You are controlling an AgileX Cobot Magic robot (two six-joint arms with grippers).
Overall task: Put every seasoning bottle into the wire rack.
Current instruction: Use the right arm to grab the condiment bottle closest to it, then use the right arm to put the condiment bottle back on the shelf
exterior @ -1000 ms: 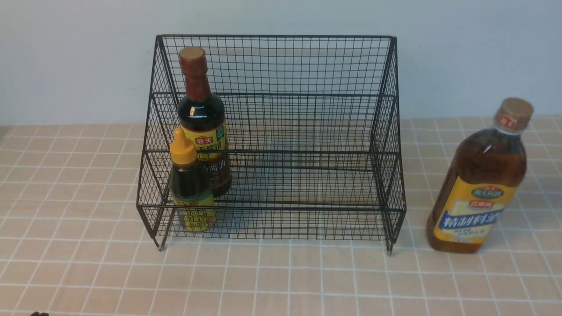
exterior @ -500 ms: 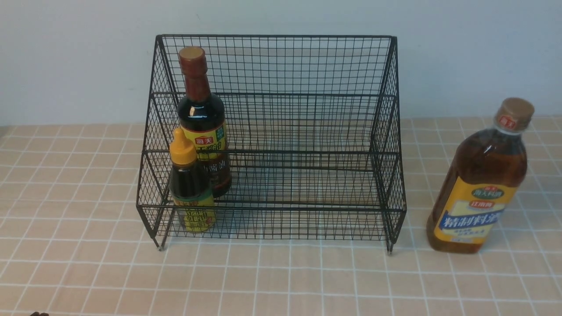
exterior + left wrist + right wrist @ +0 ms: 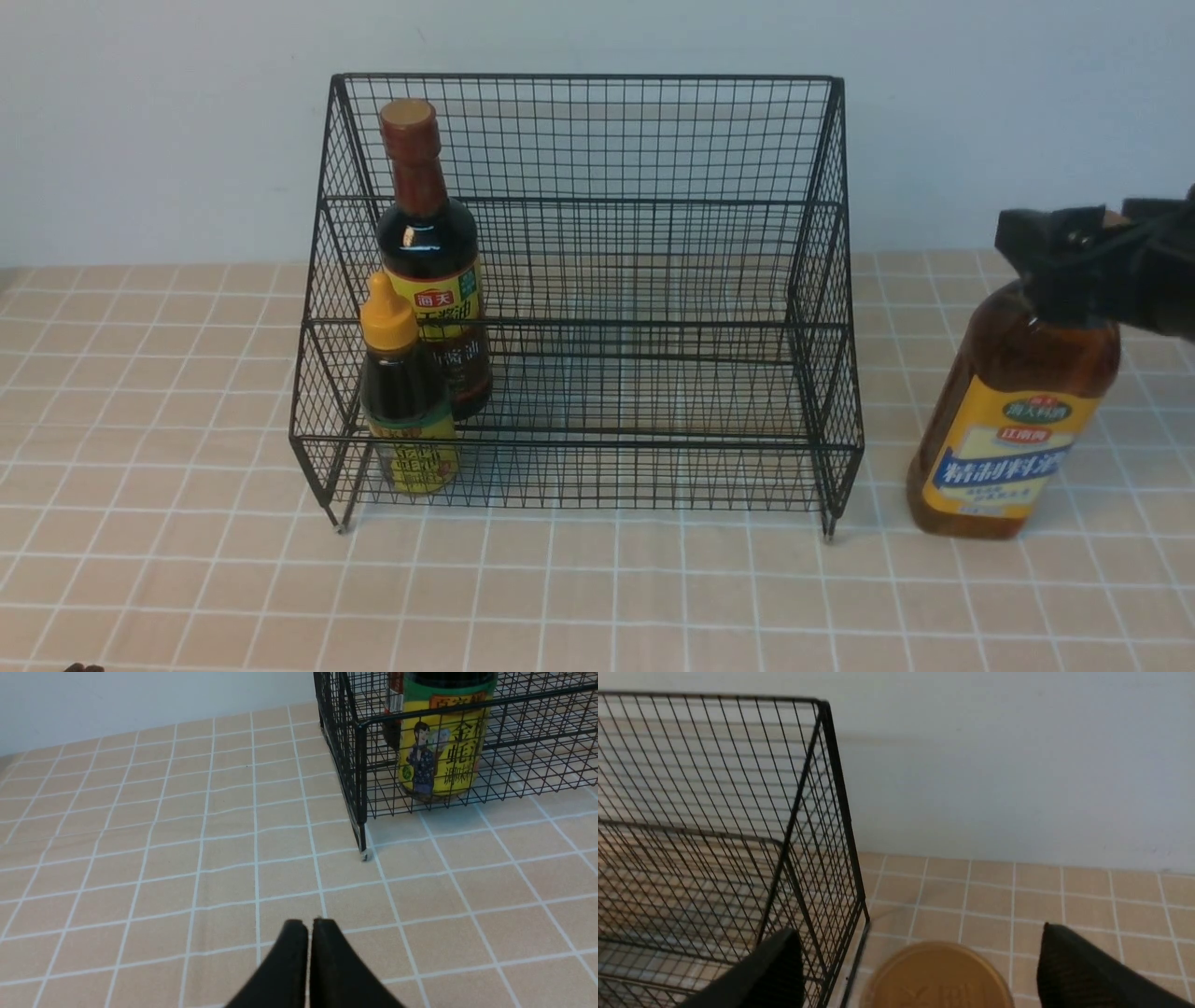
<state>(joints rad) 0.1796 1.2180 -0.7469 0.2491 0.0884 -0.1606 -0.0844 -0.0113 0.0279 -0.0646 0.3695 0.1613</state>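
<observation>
The right gripper's (image 3: 915, 935) black fingers, spread, flank the amber bottle's (image 3: 1018, 411) round tan cap (image 3: 936, 975). The left gripper's (image 3: 308, 924) tapered fingers press together.

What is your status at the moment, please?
Right gripper open, fingers flanking the cap; left gripper shut. Amber bottle on table, right of wire rack. Nothing between them.

Soft, even, fairly bright light; faint shadow beneath the wire rack (image 3: 579, 77). Glare spots on the soy-sauce bottle (image 3: 403, 238). The right end effector (image 3: 1088, 235) looks blurred.
</observation>
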